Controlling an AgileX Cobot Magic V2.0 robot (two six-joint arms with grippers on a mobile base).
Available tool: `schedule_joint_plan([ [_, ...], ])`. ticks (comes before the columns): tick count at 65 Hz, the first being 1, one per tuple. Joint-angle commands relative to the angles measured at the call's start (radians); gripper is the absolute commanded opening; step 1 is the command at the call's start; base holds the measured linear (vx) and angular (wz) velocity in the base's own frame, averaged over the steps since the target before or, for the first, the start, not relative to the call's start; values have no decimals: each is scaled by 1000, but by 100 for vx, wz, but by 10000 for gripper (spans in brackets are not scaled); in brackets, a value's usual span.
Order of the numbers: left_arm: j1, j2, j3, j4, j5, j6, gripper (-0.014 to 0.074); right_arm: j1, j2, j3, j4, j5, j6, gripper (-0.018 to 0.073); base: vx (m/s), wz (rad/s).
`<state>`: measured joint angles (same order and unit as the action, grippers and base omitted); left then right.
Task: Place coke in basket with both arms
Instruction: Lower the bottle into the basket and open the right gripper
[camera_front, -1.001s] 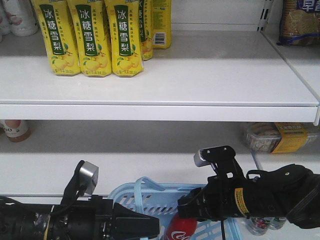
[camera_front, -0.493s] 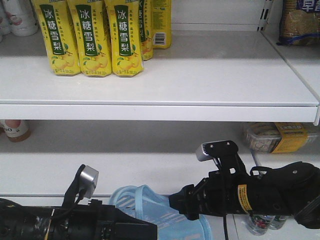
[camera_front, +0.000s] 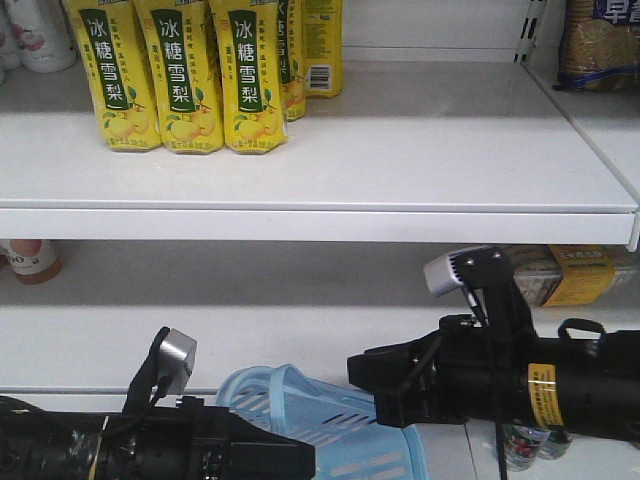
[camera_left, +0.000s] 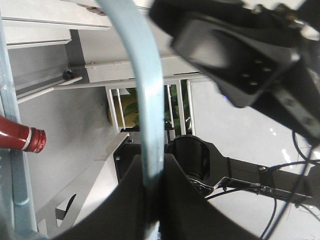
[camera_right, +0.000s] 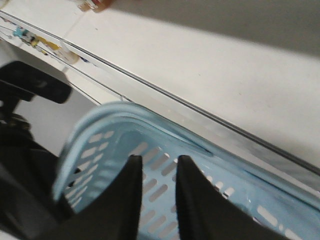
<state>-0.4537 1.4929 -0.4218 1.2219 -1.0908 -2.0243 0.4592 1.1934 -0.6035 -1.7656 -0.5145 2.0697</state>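
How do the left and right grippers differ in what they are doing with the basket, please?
The left gripper is shut on the handle of the basket; the right gripper is open, with nothing between its fingers. In the front view the right gripper sits higher than the left gripper. Both are black.

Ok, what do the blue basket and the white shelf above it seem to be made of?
The basket looks like moulded plastic, light blue, semi-matte; its slotted walls suggest it. The shelf is probably painted metal, smooth white with a soft sheen, though coated board is possible.
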Motion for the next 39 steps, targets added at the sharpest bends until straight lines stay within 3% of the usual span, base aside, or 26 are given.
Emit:
schedule_joint_plan([
  [1, -5, -36, -26, -81, -286, 6, -7, 2, -101, -26, -12, -30, -14, -15, 0, 0],
  [21, -5, -36, -26, -81, -286, 6, -7, 2, -432, -19, -12, 0, -95, -4, 0, 0],
  [39, -5, -36, -26, -81, -286, 6, -7, 2, -728, 225, -12, 288, -130, -4, 0, 0],
])
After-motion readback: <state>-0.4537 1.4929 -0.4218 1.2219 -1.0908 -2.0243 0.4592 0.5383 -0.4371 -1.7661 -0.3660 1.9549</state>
